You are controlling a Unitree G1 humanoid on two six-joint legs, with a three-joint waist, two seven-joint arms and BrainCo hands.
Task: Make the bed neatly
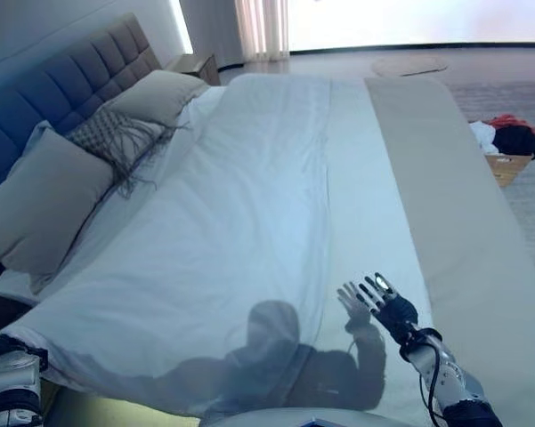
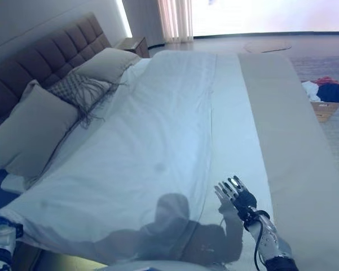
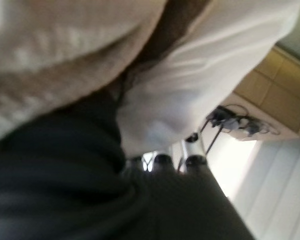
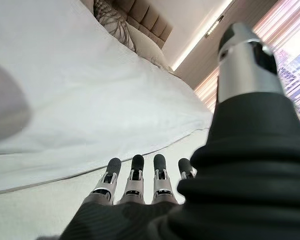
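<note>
A white duvet (image 1: 249, 205) covers most of the bed, fairly smooth, with a long crease down its middle. A beige strip of bedding (image 1: 454, 196) lies bare along the duvet's right side. My right hand (image 1: 378, 302) is open over the duvet's near right part, close to the duvet's edge, its straight fingers (image 4: 135, 175) pointing across the bed. My left hand (image 3: 65, 190) is low at the bed's near left corner, pressed close against white duvet cloth (image 3: 189, 85) and a beige fabric (image 3: 65, 50).
A large beige pillow (image 1: 44, 205), a fringed patterned cushion (image 1: 116, 138) and another pillow (image 1: 160, 93) lean by the padded headboard (image 1: 62, 84) on the left. A nightstand (image 1: 196, 64) stands behind them. A basket of clothes (image 1: 507, 147) sits on the floor at far right.
</note>
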